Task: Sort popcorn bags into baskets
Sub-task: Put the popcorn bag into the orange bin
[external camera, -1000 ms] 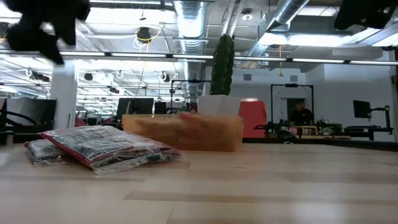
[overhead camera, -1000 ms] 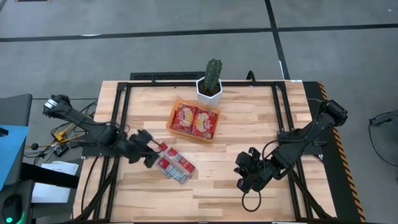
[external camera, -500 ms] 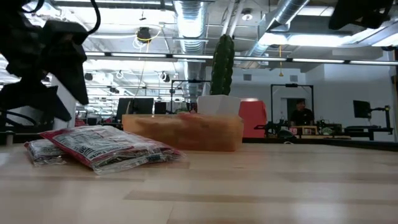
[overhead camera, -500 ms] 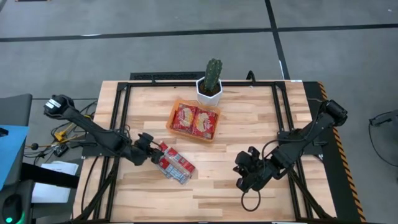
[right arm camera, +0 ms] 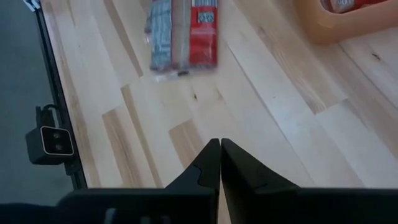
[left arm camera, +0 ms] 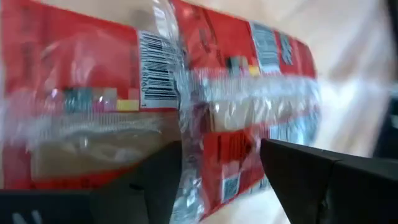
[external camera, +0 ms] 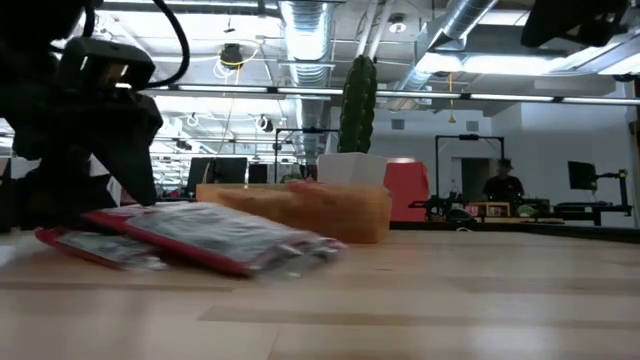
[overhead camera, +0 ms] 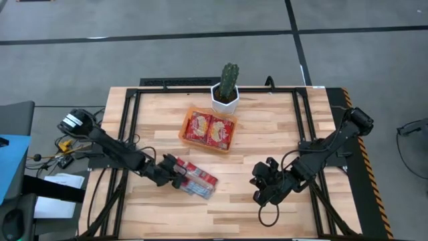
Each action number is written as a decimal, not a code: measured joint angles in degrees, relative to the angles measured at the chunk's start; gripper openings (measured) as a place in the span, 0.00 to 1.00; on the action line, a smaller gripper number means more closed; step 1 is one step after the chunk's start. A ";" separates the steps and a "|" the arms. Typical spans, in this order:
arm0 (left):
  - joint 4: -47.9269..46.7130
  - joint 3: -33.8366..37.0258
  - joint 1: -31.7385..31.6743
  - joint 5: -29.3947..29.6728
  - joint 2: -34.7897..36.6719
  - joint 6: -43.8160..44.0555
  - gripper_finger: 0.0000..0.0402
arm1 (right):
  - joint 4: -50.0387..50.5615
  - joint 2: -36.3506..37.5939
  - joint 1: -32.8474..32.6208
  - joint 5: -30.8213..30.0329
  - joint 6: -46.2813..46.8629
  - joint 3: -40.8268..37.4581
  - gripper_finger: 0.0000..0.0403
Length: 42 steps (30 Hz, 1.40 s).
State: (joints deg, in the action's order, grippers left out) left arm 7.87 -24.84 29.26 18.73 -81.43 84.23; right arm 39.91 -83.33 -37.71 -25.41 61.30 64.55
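Observation:
A small pile of red popcorn bags (overhead camera: pixel 196 179) lies flat on the table's middle left, barcode sides up; it also shows in the low view (external camera: pixel 215 235) and the right wrist view (right arm camera: pixel 183 31). Two more bags (overhead camera: pixel 209 128) lie in the orange tray (overhead camera: pixel 184 127). My left gripper (overhead camera: pixel 175 174) is open at the pile's left end, low on the table (left arm camera: pixel 217 165). My right gripper (overhead camera: pixel 262 189) is shut and empty, above the table to the pile's right (right arm camera: pixel 219 160). My left gripper comes at the pile slanting down from the table's left. Its open fingers (left arm camera: pixel 158 177) stand on either side of the top bag's left end (left arm camera: pixel 211 134), and the clear crimped film runs between them. The pile lies flat on the table.
A white pot with a cactus (overhead camera: pixel 226 90) stands just behind the tray at the table's far middle. Black frame rails (overhead camera: pixel 127 120) run along the table's left, far and right sides. Bare wood lies between the pile and my right gripper.
My left gripper has come down and gone toward the table's right edge, into the pile's left end. The pile has slid a little toward the table's right edge and turned slightly, still flat on the table.

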 joint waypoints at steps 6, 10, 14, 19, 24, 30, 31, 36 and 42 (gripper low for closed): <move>6.20 -0.11 0.04 1.28 -6.60 3.48 0.27 | 0.03 0.00 0.00 -0.17 0.09 0.00 0.10; 12.22 -0.04 0.07 4.03 -9.57 2.57 0.05 | 0.03 0.00 0.00 -0.17 0.15 0.00 0.09; 16.39 -0.01 0.07 5.31 -9.81 3.35 0.01 | 0.01 -0.02 0.00 -0.15 0.17 0.00 0.08; 18.64 -0.39 0.04 6.30 -4.81 2.72 0.00 | -0.06 0.00 -0.07 -0.15 0.17 0.00 0.07; 18.95 -1.43 0.07 10.67 2.24 -0.14 0.00 | -0.04 -0.01 -0.07 -0.14 0.17 0.00 0.07; 19.26 -3.05 -0.02 17.57 10.30 -5.20 0.00 | -0.06 0.00 -0.24 0.02 0.17 0.00 0.09; 19.28 -3.33 -0.18 18.76 11.53 -6.39 0.00 | -0.01 0.00 -0.37 0.02 0.19 0.00 0.09; 19.69 -5.63 -1.41 23.32 16.32 -12.77 0.00 | -0.06 0.00 -0.68 0.13 0.20 0.00 0.08; 19.60 -7.86 -5.71 25.48 19.92 -21.44 0.00 | 0.06 0.00 -0.69 0.11 0.20 0.00 0.07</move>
State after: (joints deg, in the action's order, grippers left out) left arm 27.47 -32.70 23.55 44.22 -61.52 62.79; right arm 39.97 -83.33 -38.41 -25.30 61.49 64.55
